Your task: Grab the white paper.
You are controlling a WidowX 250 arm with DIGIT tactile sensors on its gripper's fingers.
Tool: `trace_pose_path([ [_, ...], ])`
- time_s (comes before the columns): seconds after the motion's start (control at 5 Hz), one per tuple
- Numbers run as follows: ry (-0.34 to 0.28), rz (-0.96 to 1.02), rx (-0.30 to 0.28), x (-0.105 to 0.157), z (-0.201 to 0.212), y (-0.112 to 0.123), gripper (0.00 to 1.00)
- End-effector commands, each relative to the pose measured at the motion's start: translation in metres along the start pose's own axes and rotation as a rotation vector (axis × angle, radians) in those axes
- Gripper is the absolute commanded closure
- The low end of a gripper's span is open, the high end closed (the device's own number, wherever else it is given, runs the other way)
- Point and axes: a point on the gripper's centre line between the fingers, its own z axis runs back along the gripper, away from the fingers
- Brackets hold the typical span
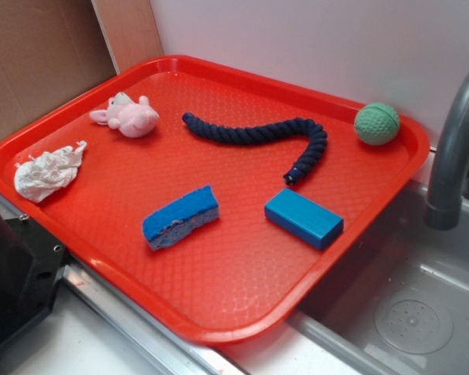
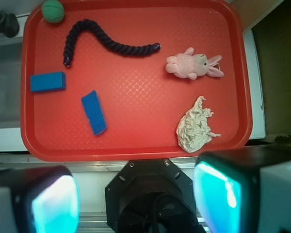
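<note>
- Red plastic tray point(image 1: 219, 312) carried everything; both views showed the grey faucet point(image 1: 453, 148) and sink basin point(image 1: 422, 312) beside it.
- Only the wrist view showed the hand point(image 2: 136, 194), its two fingers point(image 2: 53, 201) spread well apart with nothing between them, above the counter outside the tray's near edge.
- White paper point(image 1: 48, 172) point(image 2: 196, 127), a crumpled wad, lay by a tray corner, beside the pink plush toy point(image 1: 129, 116) point(image 2: 193, 65), apart from the hand and just beyond one finger.
- Blue sponge point(image 1: 180, 217), blue block point(image 1: 303, 217), dark rope point(image 1: 258, 134) and green ball point(image 1: 377, 123) lay elsewhere.
</note>
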Motion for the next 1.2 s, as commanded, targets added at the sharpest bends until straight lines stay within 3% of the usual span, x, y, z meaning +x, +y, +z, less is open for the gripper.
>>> trace_pose_path([
  [0.0, 0.0, 0.0, 0.0, 0.0, 0.0, 0.0, 0.0],
  [0.2, -0.027, -0.042, 0.089, 0.009, -0.043, 0.048, 0.0],
  [0.4, -0.04, -0.062, 0.102, 0.01, -0.07, 0.092, 0.0],
  [0.6, -0.011, -0.072, 0.107, 0.009, -0.1, 0.111, 0.0],
  [0.8, 0.035, -0.07, 0.045, 0.007, -0.137, 0.117, 0.0],
  [1.0, 0.052, -0.108, -0.036, 0.003, -0.167, 0.107, 0.0],
])
